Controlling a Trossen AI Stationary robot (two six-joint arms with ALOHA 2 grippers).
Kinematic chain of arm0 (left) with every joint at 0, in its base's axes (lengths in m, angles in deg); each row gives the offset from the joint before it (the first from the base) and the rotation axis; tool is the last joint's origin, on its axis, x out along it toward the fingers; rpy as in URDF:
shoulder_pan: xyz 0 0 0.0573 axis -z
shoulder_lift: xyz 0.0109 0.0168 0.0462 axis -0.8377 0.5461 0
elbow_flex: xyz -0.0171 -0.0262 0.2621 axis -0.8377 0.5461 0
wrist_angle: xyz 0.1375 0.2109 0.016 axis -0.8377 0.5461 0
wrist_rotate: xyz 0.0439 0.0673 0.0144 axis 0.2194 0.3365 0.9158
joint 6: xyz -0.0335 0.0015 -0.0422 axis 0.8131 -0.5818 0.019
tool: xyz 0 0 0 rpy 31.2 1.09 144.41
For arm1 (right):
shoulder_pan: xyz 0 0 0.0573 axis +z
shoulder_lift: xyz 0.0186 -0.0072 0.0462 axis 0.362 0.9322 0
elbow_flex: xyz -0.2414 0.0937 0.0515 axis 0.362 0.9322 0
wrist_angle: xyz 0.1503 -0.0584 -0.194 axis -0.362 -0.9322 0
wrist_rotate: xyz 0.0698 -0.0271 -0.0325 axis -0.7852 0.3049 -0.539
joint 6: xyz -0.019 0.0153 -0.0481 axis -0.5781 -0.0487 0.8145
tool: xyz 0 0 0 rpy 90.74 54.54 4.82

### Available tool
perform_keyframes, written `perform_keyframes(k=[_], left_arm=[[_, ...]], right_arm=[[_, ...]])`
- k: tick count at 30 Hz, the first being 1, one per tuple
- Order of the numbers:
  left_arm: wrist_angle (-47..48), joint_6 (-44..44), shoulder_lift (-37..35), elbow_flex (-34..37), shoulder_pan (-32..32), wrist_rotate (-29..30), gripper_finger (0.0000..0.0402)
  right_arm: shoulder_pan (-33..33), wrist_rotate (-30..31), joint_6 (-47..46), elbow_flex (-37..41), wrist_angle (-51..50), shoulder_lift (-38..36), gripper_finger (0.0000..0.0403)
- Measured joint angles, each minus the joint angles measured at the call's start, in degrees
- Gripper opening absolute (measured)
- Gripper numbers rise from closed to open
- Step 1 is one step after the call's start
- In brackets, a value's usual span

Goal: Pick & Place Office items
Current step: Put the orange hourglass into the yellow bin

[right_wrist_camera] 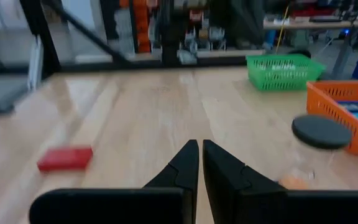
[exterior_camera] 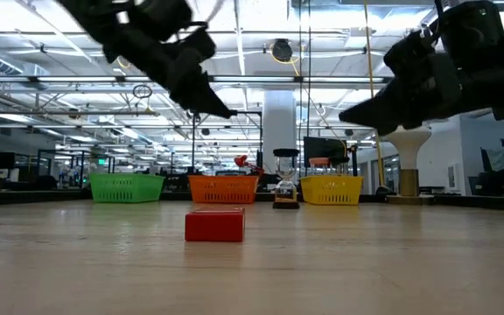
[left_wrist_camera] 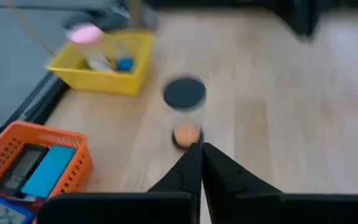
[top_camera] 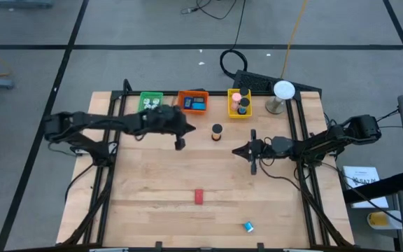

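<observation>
A red block point(top_camera: 199, 197) lies flat on the wood near the table's front middle, also seen in the low view point(exterior_camera: 214, 224) and the right wrist view point(right_wrist_camera: 65, 158). A small blue piece point(top_camera: 248, 226) lies by the near edge. A clear little sand timer with black ends point(top_camera: 217, 131) stands upright in front of the trays, something orange at its bottom point(left_wrist_camera: 187, 134). My left gripper point(top_camera: 180, 143) hovers shut just left of the sand timer, holding nothing. My right gripper point(top_camera: 253, 166) hangs shut to the sand timer's right, also holding nothing.
Along the far edge stand a green tray point(top_camera: 151, 102), an orange tray point(top_camera: 193, 101) with blue and dark items, and a yellow tray point(top_camera: 239, 105) with pink, blue and dark pieces. A white flared piece on a stand point(top_camera: 283, 91) sits at the far right. Bare wood lies around the red block.
</observation>
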Motion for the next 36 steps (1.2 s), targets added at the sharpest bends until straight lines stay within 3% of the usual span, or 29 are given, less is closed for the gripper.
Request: perform_keyframes(k=[2, 5, 9, 14, 18, 22, 26, 30, 36], left_arm=[[-6.19, 4.20, -1.87, 4.02, 0.07, 0.19, 0.0021], [-9.61, 3.44, -3.98, 8.92, 0.94, 1.65, 0.0022], [-24.49, 2.22, -4.45, 17.59, 1.79, -0.19, 0.0005], [-40.72, 3.30, -4.43, 25.95, 2.82, -1.66, 0.0020], [-45.96, 3.48, -4.43, 28.76, 3.13, -1.63, 0.0010], [-45.91, 4.69, -4.43, 28.96, 3.26, -1.65, 0.0004], [-46.03, 5.19, -4.43, 28.96, 3.41, -1.65, 0.0023], [-46.80, 5.17, -4.43, 28.96, 3.50, -1.65, 0.0039], [-46.80, 4.97, -4.43, 28.96, 3.50, -1.63, 0.0044]], right_arm=[[-0.03, -0.01, -1.71, 0.00, 2.51, 0.00, 0.0018], [-0.13, 0.06, -3.87, -0.15, 4.79, 0.00, 0.0018], [-2.29, 0.22, -8.59, -3.97, -1.38, -0.04, 0.0018], [-6.80, 0.66, -13.29, -20.28, -38.00, 0.19, 0.0019], [-8.02, 7.40, -12.87, -35.37, -62.88, 2.42, 0.0035], [-9.02, 8.36, -11.64, -47.54, -75.74, 4.77, 0.0072], [-11.15, 8.05, -11.71, -56.28, -85.34, 9.52, 0.0126], [-13.55, 3.10, -11.71, -62.12, -90.89, 15.22, 0.0183], [-14.72, 2.98, -11.10, -66.62, -95.46, 21.14, 0.0262]])
